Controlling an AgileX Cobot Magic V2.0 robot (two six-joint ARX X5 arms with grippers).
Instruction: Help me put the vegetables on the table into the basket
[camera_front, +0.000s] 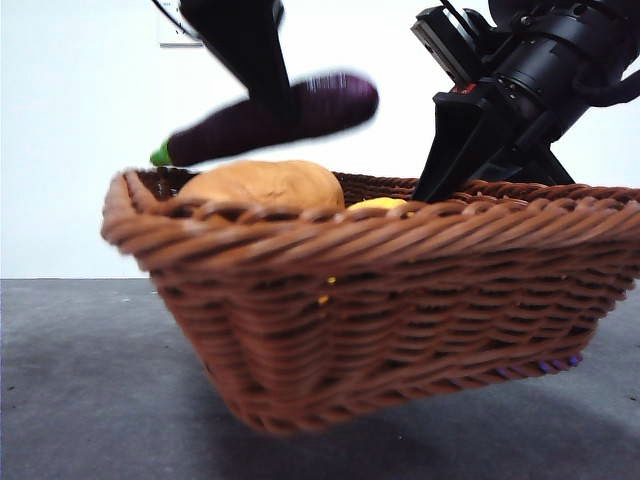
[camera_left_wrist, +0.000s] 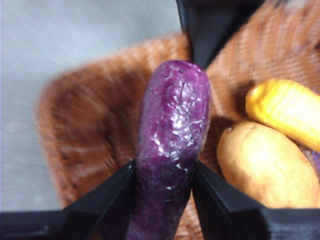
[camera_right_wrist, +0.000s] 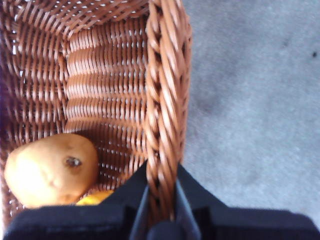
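Note:
My left gripper (camera_front: 262, 80) is shut on the dark purple eggplant (camera_front: 270, 120), which hangs slanted just above the basket (camera_front: 380, 300). In the left wrist view the eggplant (camera_left_wrist: 172, 140) is clamped between both jaws of that gripper (camera_left_wrist: 162, 172). The tan potato (camera_front: 265, 185) and the yellow corn (camera_front: 378, 204) lie inside the basket, side by side (camera_left_wrist: 265, 165) (camera_left_wrist: 285, 112). My right gripper (camera_right_wrist: 161, 175) is shut on the basket's braided rim (camera_right_wrist: 167, 100), at the far side in the front view (camera_front: 445, 170). The basket sits tilted.
Dark grey table (camera_front: 80, 380) spreads in front of and to the left of the basket, and beyond the gripped rim (camera_right_wrist: 250, 100). The right arm's jaw (camera_left_wrist: 210, 30) shows at the far rim in the left wrist view.

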